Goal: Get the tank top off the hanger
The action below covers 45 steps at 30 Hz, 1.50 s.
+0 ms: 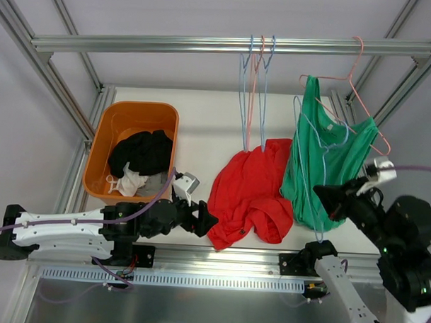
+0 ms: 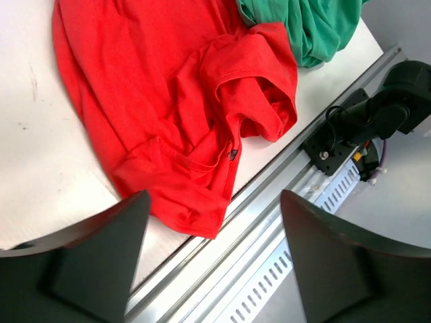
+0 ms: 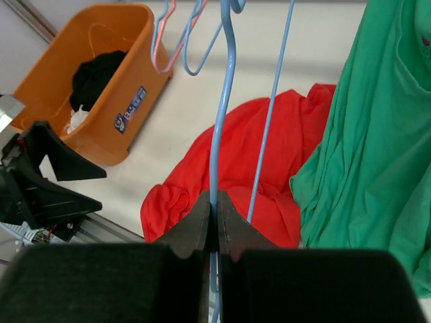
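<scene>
In the right gripper [image 3: 214,205]: blue hanger [image 3: 218,128] wire, pinched tight between the fingers.
Green tank top [image 3: 377,148]: hanging just behind that claw, beside the wire.
Left gripper [image 2: 214,202]: fingers spread wide, holding nothing.
Red garment [image 2: 155,94]: crumpled on the table [image 2: 34,148] ahead of it.

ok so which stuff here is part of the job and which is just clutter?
Job: green tank top, blue hanger, right gripper clamped on it, left gripper open.
Lying about: red top, orange basket, dark clothes in it, spare hangers.
</scene>
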Each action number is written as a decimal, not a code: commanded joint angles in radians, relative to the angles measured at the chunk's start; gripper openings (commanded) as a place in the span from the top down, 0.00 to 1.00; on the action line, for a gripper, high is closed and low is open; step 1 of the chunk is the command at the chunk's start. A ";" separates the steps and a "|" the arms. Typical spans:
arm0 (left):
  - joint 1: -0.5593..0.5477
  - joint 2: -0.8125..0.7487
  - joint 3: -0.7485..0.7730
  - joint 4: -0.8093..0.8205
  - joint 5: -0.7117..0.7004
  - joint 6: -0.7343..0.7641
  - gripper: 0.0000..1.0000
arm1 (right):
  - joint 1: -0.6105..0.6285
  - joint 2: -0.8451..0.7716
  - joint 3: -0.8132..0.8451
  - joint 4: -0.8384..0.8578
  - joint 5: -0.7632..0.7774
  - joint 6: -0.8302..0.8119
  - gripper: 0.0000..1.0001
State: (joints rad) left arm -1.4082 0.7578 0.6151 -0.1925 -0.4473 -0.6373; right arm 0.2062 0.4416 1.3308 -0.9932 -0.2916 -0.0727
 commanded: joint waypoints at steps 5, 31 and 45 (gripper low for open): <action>-0.008 -0.029 0.095 -0.149 0.058 0.041 0.01 | -0.005 0.348 0.197 0.118 0.033 -0.036 1.00; -0.008 0.041 0.147 -0.203 0.065 0.064 0.01 | 0.210 0.987 0.596 0.152 0.286 0.010 1.00; 0.072 0.311 0.334 -0.194 -0.067 0.064 0.01 | 0.203 0.826 0.495 0.157 0.321 0.034 0.01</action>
State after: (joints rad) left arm -1.3899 1.0077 0.8864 -0.4019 -0.4858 -0.5838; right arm 0.4141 1.4017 1.8381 -0.8452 0.0025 -0.0437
